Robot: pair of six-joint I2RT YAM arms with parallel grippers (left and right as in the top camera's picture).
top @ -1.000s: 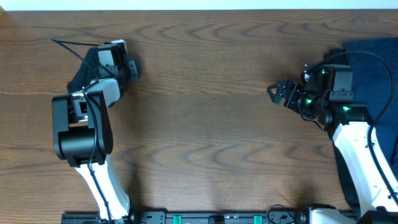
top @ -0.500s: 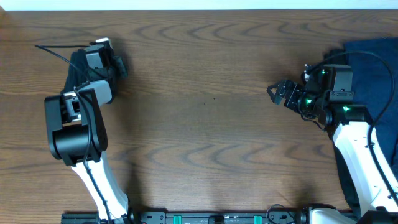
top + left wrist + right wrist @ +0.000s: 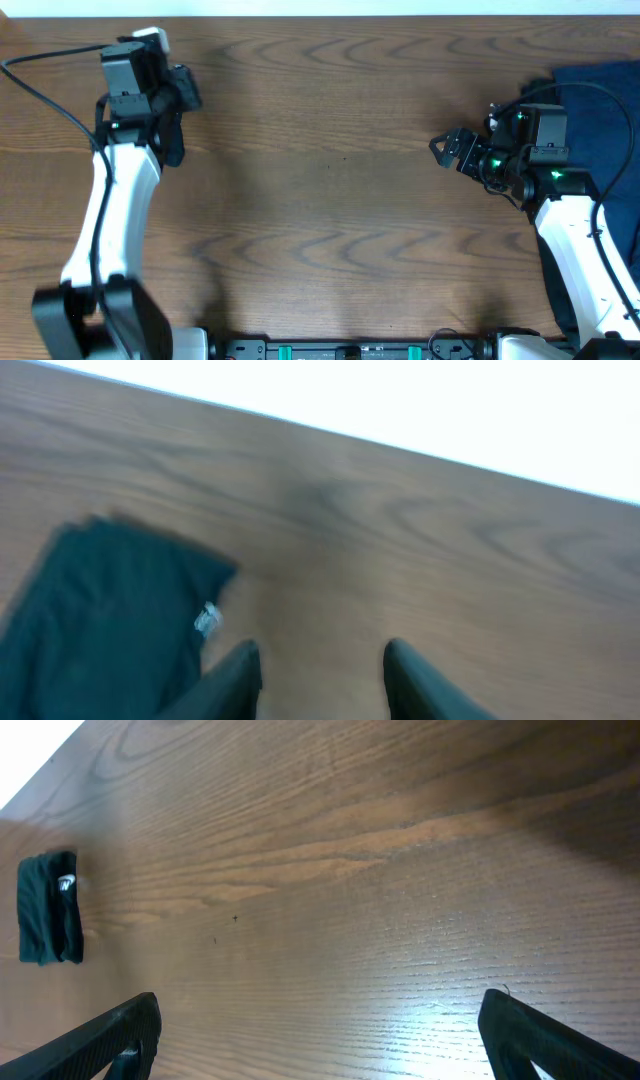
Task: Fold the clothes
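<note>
Overhead: navy clothes (image 3: 600,130) lie at the surface's right edge, behind the right end effector (image 3: 438,152), the nearer one. Left wrist: left end effector (image 3: 320,650) parted, empty, folded black garment (image 3: 100,630) beside it. Right wrist: fingers (image 3: 100,1045) spread wide, empty

Our left-wrist view soft with motion blur, blown-out white beyond the left claw (image 3: 320,660); overhead evenly bright, sharp.

A robotics lab, judging by the left arm (image 3: 118,195) and right arm (image 3: 575,245) at a wood-grain table (image 3: 330,230).
</note>
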